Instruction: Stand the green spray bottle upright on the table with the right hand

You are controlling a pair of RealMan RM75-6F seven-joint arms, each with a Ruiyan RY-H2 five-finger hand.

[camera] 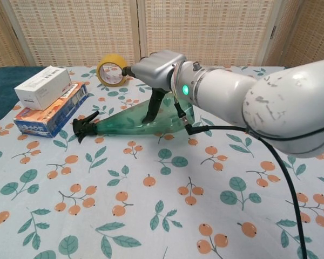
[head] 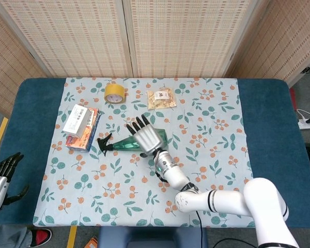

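Note:
The green spray bottle (head: pixel 120 145) (camera: pixel 119 124) lies on its side on the floral cloth, its black nozzle (camera: pixel 85 125) pointing left. My right hand (head: pixel 144 137) (camera: pixel 154 67) hovers over the bottle's middle with fingers spread. Its thumb (camera: pixel 152 108) hangs down against the bottle's near side, and I see no closed grip around the body. The wide base of the bottle is partly hidden behind the forearm. My left hand (head: pixel 1 175) hovers over the table's left end, fingers loosely apart and holding nothing.
A yellow tape roll (head: pixel 114 93) (camera: pixel 111 70) stands behind the bottle. A snack packet (head: pixel 161 98) lies at the back centre. A white box (head: pixel 76 120) (camera: pixel 43 86) sits on a blue and orange box (camera: pixel 48 116) left of the nozzle.

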